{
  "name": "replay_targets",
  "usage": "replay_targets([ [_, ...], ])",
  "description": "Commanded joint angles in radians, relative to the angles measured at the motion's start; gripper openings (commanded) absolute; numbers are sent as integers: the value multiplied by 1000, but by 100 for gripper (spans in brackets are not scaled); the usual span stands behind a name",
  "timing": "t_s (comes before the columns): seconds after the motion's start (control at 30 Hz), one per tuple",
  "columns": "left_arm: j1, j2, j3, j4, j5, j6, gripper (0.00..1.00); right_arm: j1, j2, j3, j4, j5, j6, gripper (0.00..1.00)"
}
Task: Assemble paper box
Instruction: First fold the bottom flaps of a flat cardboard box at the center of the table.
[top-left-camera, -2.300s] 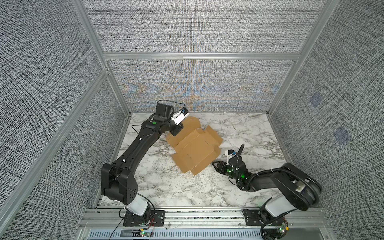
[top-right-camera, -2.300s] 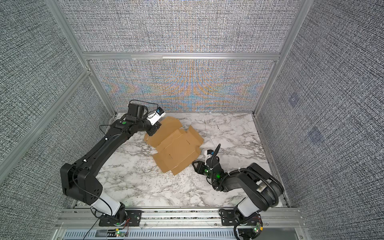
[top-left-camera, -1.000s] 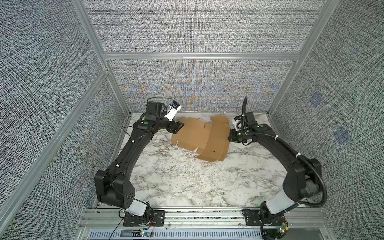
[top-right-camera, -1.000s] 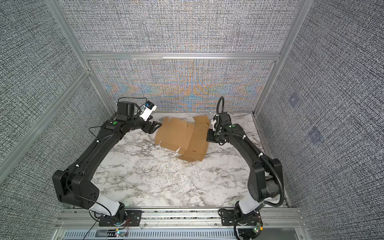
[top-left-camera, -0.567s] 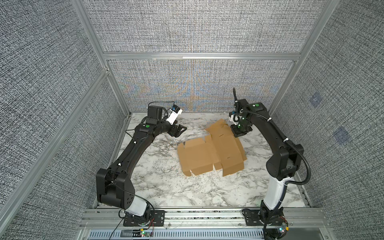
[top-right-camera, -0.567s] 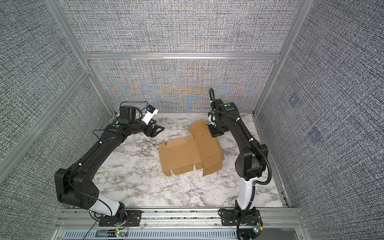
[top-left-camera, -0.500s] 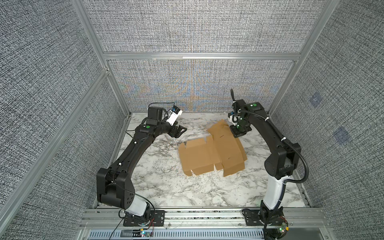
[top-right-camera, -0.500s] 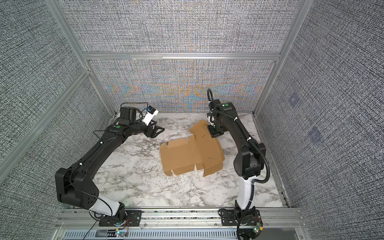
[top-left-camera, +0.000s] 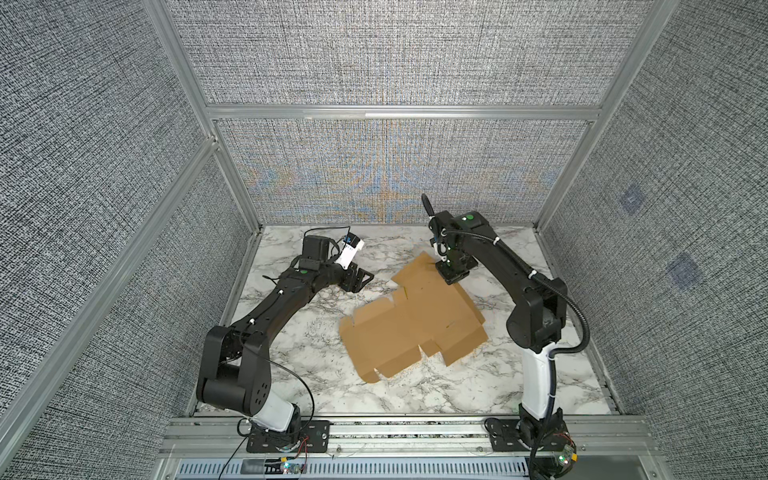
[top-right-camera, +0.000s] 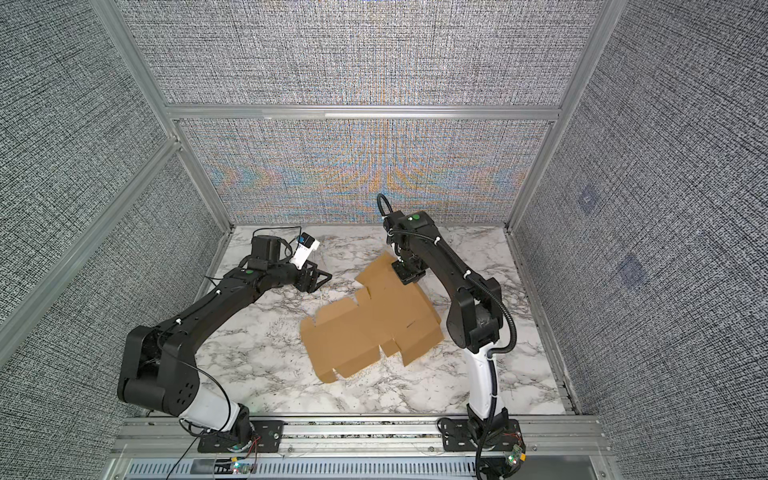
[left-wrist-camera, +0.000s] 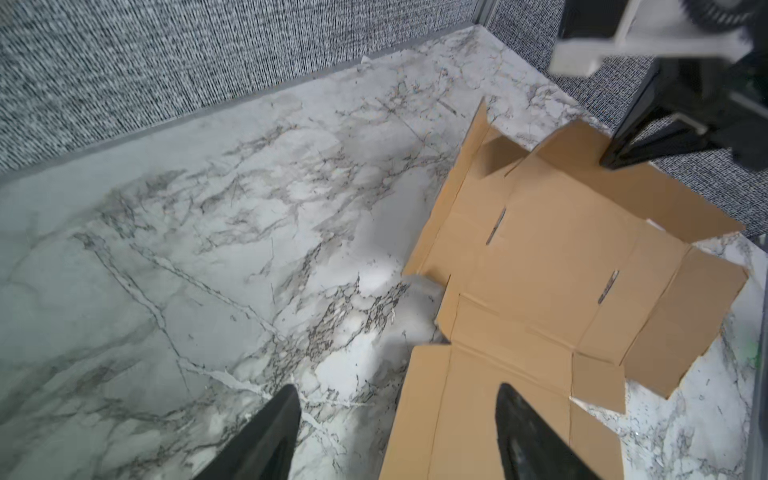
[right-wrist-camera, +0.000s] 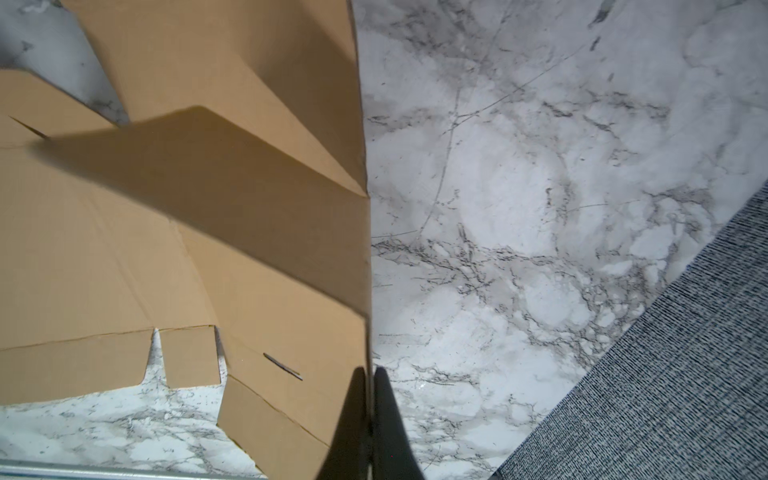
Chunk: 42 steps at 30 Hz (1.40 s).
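Your right fingers (right-wrist-camera: 351, 419) are clenched on the box (right-wrist-camera: 166, 249) - its thin edge runs straight into the narrow gap between them. The box is not yet folded up: it is a flat cardboard sheet with flaps, tabs and slots, lying right of centre on the marble tabletop (top-left-camera: 291, 353). In both top views your grip sits on the sheet's far flap, toward the back wall (top-left-camera: 395, 174). That end is lifted and bent upward, while the near panels rest flat on the tabletop. The right wrist view shows the raised flap casting a broad shadow across the panel beneath it.

Your left fingers (left-wrist-camera: 266, 440) are released, spread wide with nothing between them. In both top views they hover over bare marble to the left of the box's far corner, near it but apart from it, pointing toward the sheet. From the left wrist view you see the box's inner face, with two slots in it, and the right fingers pinching the far edge.
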Motion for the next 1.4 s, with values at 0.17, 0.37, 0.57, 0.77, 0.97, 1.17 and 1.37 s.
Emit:
replay_targets([
  [0.17,-12,8,-92,94,-63,-49,67,-4,11,144,-110,137,-26,0],
  [0.37,-42,53,-135,132,-61,-116,41,9,24,142,-107,135,-24,0],
  [0.57,-74,92,-196,136,-29,-177,6,14,29,159,-103,127,-21,0],
  [0.77,-92,134,-217,144,-48,-197,4,21,30,164,-103,118,-15,0],
  [0.97,-99,197,-229,153,-45,-235,4,49,25,152,-98,73,-8,0],
  [1.17,-109,225,-242,171,-52,-256,4,64,-7,137,-65,-31,4,0],
  [1.37,-112,223,-244,177,-56,-258,4,67,-41,12,12,-58,19,0],
])
